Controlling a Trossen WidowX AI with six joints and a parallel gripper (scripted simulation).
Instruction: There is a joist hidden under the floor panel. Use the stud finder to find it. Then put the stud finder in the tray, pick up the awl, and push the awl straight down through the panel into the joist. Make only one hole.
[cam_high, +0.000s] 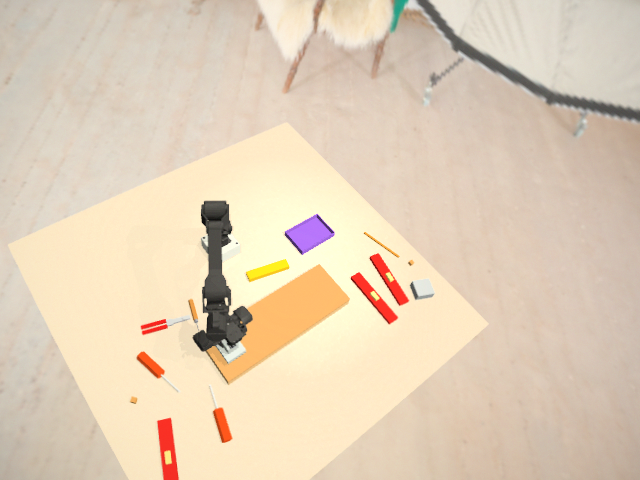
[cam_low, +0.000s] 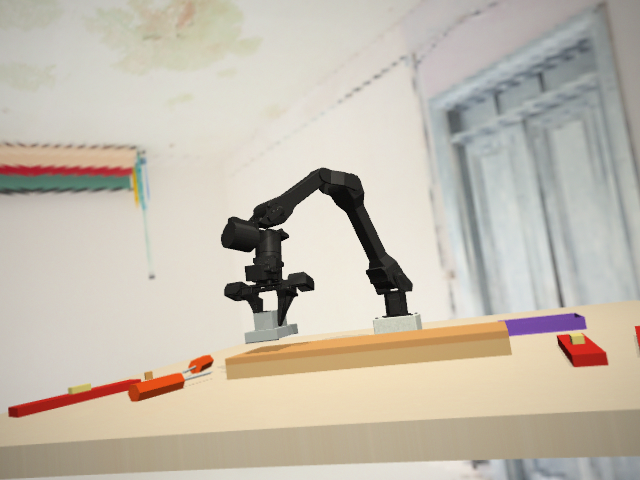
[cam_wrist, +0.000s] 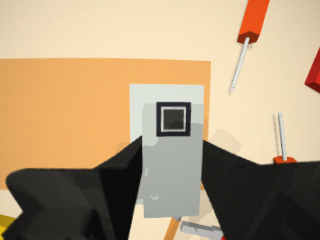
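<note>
My gripper (cam_high: 227, 344) (cam_low: 268, 316) (cam_wrist: 167, 139) is shut on the grey stud finder (cam_high: 233, 353) (cam_low: 271, 333) (cam_wrist: 172, 175). The stud finder is upright, a little above the near-left end of the orange floor panel (cam_high: 294, 315) (cam_low: 382, 341) (cam_wrist: 65, 120). Its square display is dark, with a pale outline. The purple tray (cam_high: 309, 234) (cam_low: 542, 324) stands empty beyond the panel. The awl (cam_high: 192, 308) (cam_wrist: 171, 230), with an orange handle, lies on the table just left of the panel's end, partly hidden by the arm or stud finder. The joist is not visible.
A yellow bar (cam_high: 267, 270) lies between arm base and panel. Red-handled pliers (cam_high: 155, 326) and two orange-red screwdrivers (cam_high: 150, 364) (cam_high: 222, 424) lie to the left and front. Red levels (cam_high: 382, 306) (cam_high: 395, 289), a pencil-like stick (cam_high: 381, 244) and a grey block (cam_high: 422, 288) lie right.
</note>
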